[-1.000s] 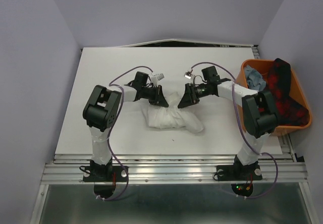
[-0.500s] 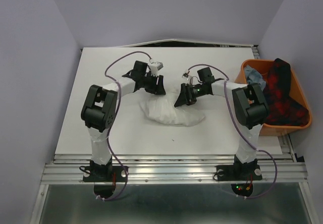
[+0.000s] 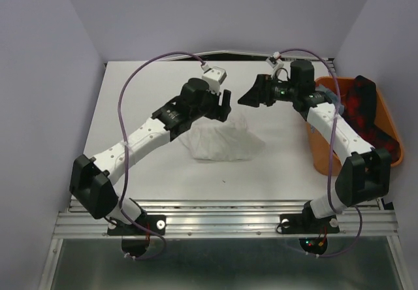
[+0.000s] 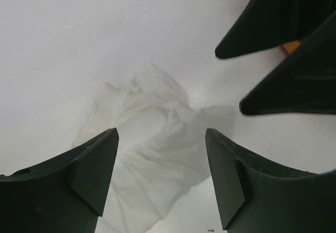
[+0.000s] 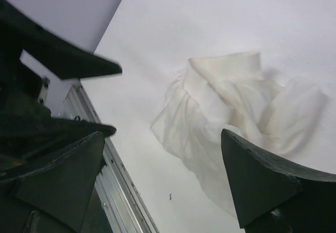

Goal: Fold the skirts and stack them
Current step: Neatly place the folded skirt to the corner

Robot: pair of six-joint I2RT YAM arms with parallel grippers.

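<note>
I see the left gripper (image 3: 224, 102) above the table (image 3: 144, 94); its wrist cam shows the fingers wide, nothing btw them. The white skirt (image 3: 219, 140) lies crumpled at table centre, and its folds are clearer in the wrist cams. The right gripper (image 3: 251, 98) is also wide and empty. Only the top cam has the plaid skirt (image 3: 366, 117), in the orange tub (image 3: 356, 168) at right, partly hidden by the arm. Table is white, walls pale violet.
</note>
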